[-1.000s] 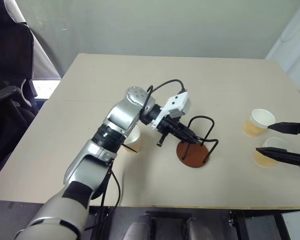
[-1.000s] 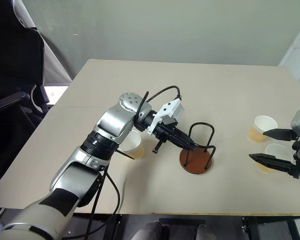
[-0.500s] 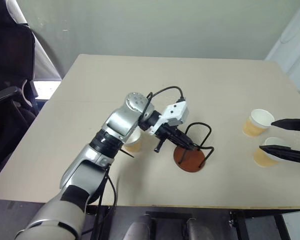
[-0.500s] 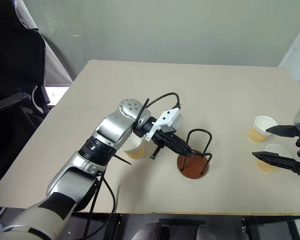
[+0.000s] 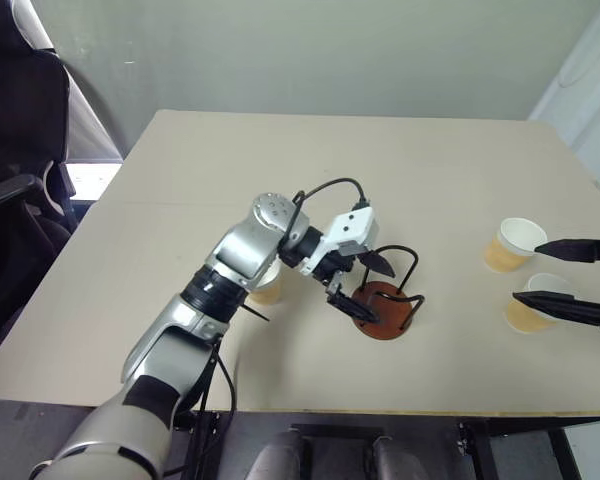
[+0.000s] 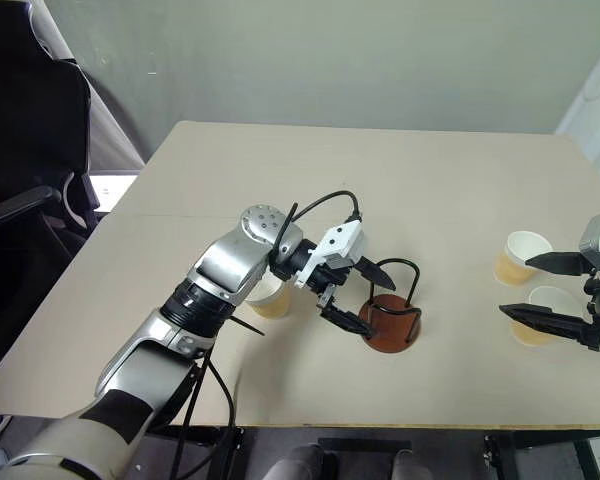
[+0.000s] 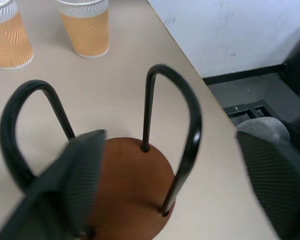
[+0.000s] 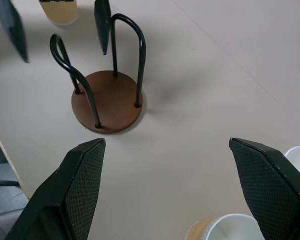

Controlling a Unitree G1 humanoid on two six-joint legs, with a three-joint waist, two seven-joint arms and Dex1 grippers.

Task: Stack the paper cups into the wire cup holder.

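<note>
I have the beige worktop broad and bare across its far half, so there is plenty of open room beyond the things; the near edge runs just below the wire cup holder, and the right edge lies close beyond the two right-side cups; a dark chair stands off the left side, apart from the worktop.

My left hand sits at the holder with its two black fingers spread wide, one above the wire loops and one low at the left rim of the base, gripping nothing; I cannot tell whether either finger touches the wire. My right hand is at the right edge, fingers parted and empty, one tip near the rim of the far cup, the other over the near cup.

The holder is a round reddish-brown disc with thin black wire loops rising upright from it, standing near the front middle of the worktop, with no cup in it; in the left wrist view the loops arch over the disc. The third cup stands just left of the holder, partly hidden behind my left forearm. The cups are tan-yellow with a faint wavy ripple pattern and white rolled rims; I can read no writing or brand on them.
</note>
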